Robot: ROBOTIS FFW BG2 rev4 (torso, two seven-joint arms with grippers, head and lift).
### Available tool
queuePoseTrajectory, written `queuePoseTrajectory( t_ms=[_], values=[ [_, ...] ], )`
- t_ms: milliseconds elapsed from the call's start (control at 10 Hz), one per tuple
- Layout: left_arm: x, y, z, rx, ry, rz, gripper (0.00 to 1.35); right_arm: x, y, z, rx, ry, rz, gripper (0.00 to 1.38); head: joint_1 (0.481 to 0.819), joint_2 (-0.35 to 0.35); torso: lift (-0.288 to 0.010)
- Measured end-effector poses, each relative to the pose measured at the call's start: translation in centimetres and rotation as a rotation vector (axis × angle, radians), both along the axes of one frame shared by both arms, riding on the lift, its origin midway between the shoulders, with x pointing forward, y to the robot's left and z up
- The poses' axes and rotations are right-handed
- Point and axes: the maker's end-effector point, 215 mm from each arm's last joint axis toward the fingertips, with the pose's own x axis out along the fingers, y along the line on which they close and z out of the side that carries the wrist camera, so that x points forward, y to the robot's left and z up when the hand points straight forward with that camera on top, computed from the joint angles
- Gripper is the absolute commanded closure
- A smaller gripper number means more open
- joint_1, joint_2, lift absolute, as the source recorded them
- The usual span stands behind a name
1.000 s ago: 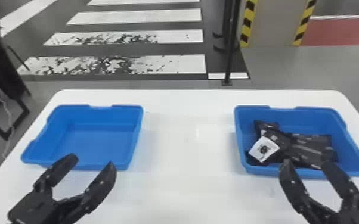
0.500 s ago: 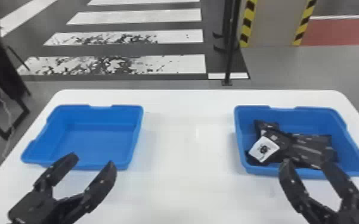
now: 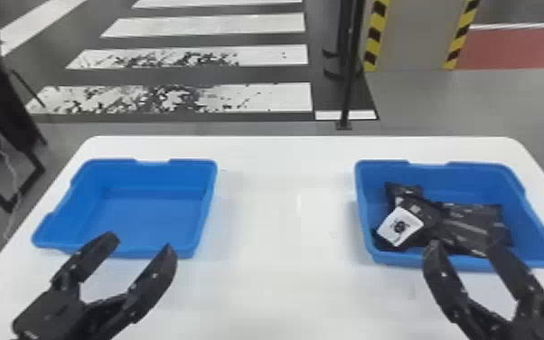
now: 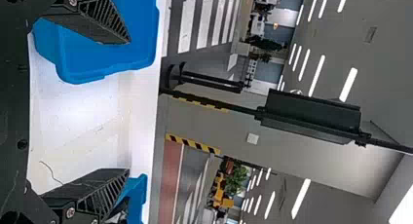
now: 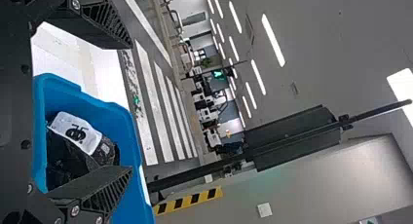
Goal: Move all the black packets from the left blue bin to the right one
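Observation:
The left blue bin (image 3: 149,217) holds nothing. Several black packets (image 3: 470,226), one with a white label, lie heaped in the right blue bin (image 3: 528,253). My left gripper (image 3: 142,242) stands open at the near rim of the left bin, nothing between its fingers; in the left wrist view the left gripper (image 4: 129,107) has its fingers wide apart. My right gripper (image 3: 461,248) is open at the near rim of the right bin. In the right wrist view, the right gripper (image 5: 131,107) has a packet (image 5: 78,134) and the bin (image 5: 124,117) beyond its spread fingers.
Both bins stand on a white table (image 3: 284,217), with bare tabletop between them. Past the table's far edge are a black post (image 3: 350,68) on the floor and a dark stand (image 3: 0,104) at the left.

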Motion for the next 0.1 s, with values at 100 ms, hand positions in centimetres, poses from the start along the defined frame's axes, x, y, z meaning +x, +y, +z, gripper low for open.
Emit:
queuePoseTrajectory(
  t_ms=[100],
  values=[
    [-0.01, 0.01, -0.04, -0.001, 0.001, 0.000, 0.13, 0.00, -0.01, -0.01, 0.001, 0.000, 0.000, 0.15, 0.695, 0.079, -0.185]
  ],
)
